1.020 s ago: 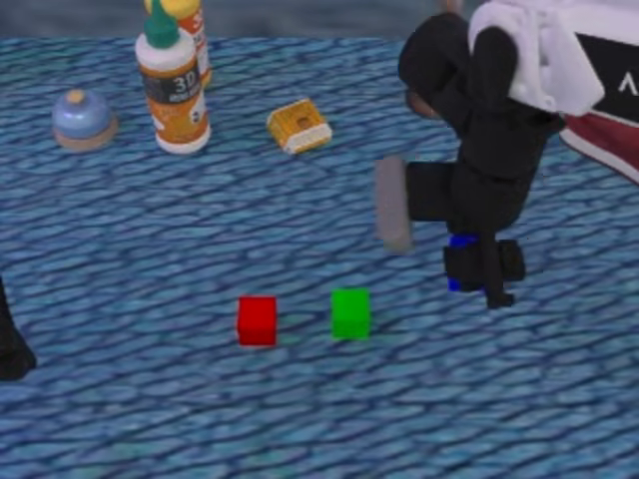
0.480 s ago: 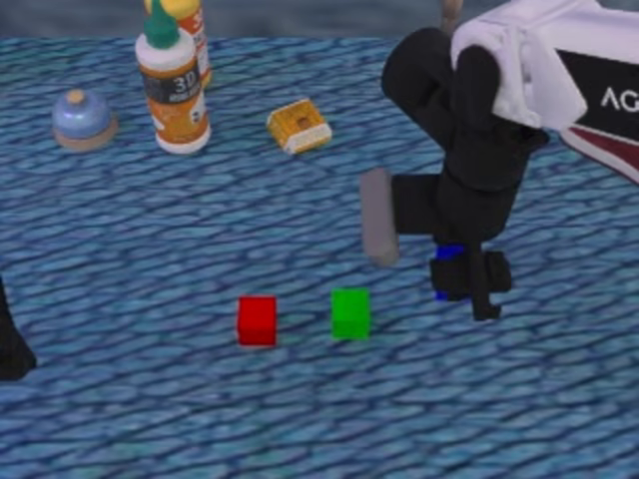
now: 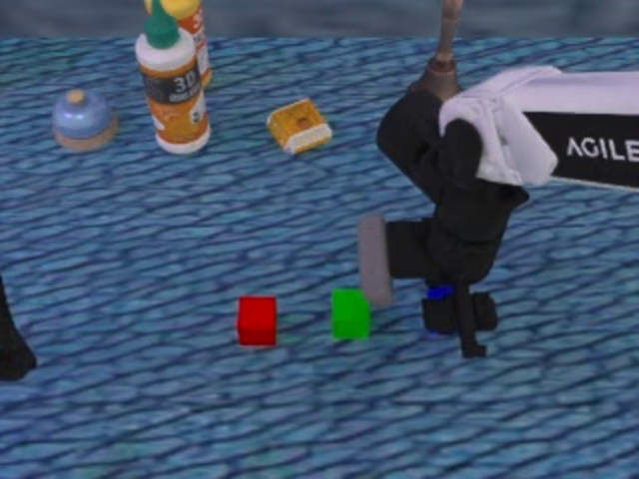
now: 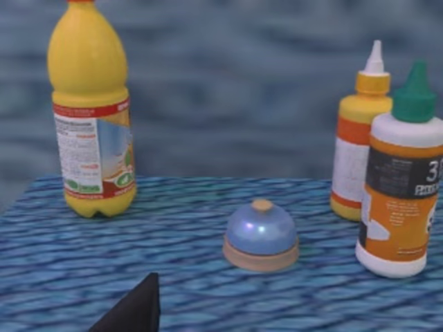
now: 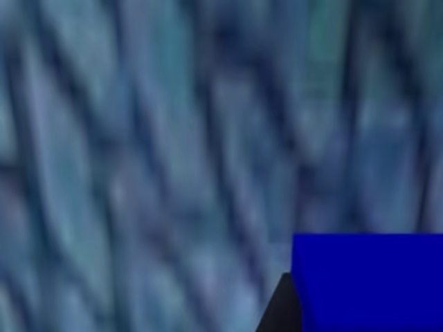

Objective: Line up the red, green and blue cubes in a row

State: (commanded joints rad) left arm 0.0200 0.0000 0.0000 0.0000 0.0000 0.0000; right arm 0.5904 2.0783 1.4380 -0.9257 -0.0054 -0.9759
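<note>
The red cube [image 3: 257,320] and the green cube [image 3: 350,312] sit side by side on the blue mat. My right gripper [image 3: 451,311] is just right of the green cube, shut on the blue cube [image 3: 437,292], which shows only as a sliver under the black fingers. In the right wrist view the blue cube [image 5: 367,280] fills the corner, close over the mat. My left arm [image 3: 12,344] is parked at the left edge; one dark fingertip [image 4: 135,311] shows in its wrist view.
At the back stand a white glue bottle [image 3: 172,85] with a green cap, a blue desk bell [image 3: 83,117] and an orange-yellow block [image 3: 299,126]. The left wrist view adds a yellow bottle [image 4: 90,111]. A brown upright object [image 3: 444,50] stands behind my right arm.
My right gripper has carried the blue cube toward the front and slightly left, down to the line of the red and green cubes. Those two cubes and the left arm have not moved.
</note>
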